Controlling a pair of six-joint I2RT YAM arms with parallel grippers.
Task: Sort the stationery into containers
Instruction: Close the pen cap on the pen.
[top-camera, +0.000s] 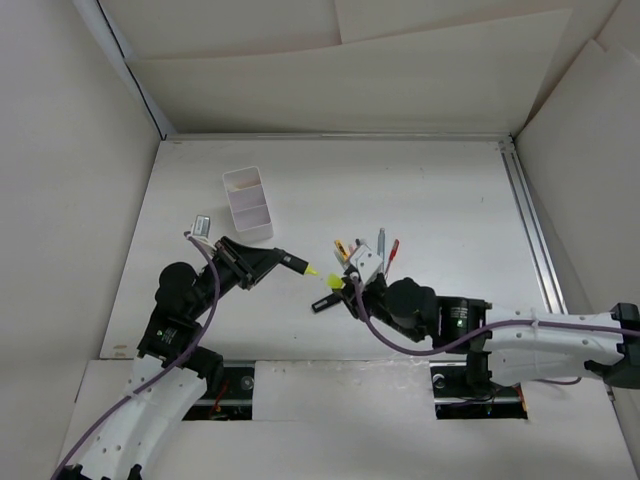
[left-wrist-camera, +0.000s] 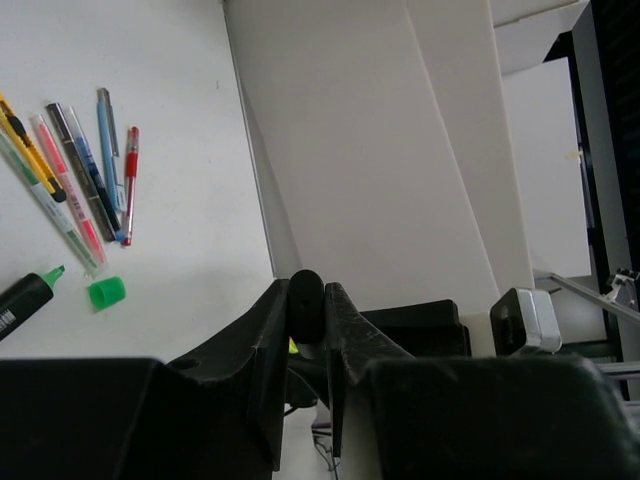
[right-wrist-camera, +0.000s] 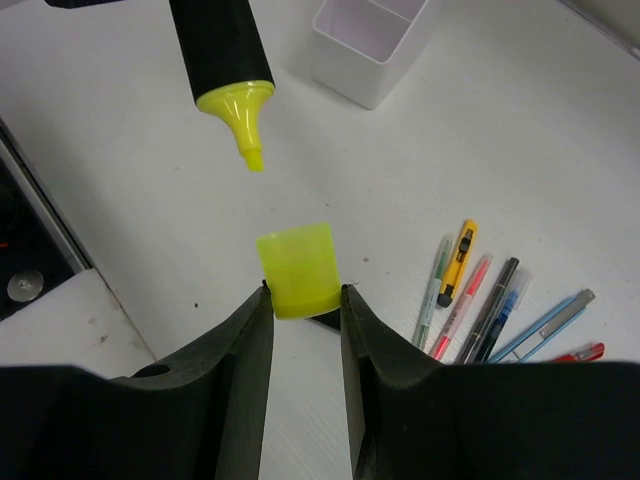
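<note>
The right end effector (right-wrist-camera: 305, 300) sits closest to its wrist camera. Its jaws are drawn in narrow and pinch the lower rim of a yellow cap (right-wrist-camera: 296, 265), whose free end is turned toward the highlighter (right-wrist-camera: 215, 45). The highlighter hangs just beyond, its yellow tip pointing down at the cap. In the right wrist view the tip sits a little to the left of the cap and is not yet inside it. The left end effector (top-camera: 262, 262) is clamped tight round the highlighter's black barrel and holds it above the table (top-camera: 440, 190). The box (top-camera: 258, 233) is near on one side and the row of pens (top-camera: 383, 242) on the other.

The step in hand looks like capping the highlighter before it goes into the box. To do it well, first line the tip up with the cap's centre and take out the sideways offset. Then bring the two together along the barrel's axis, not at an angle. The cap is gripped only low down, so a skewed push could twist it out of the jaws. Press until it seats, then release the cap alone.
</note>
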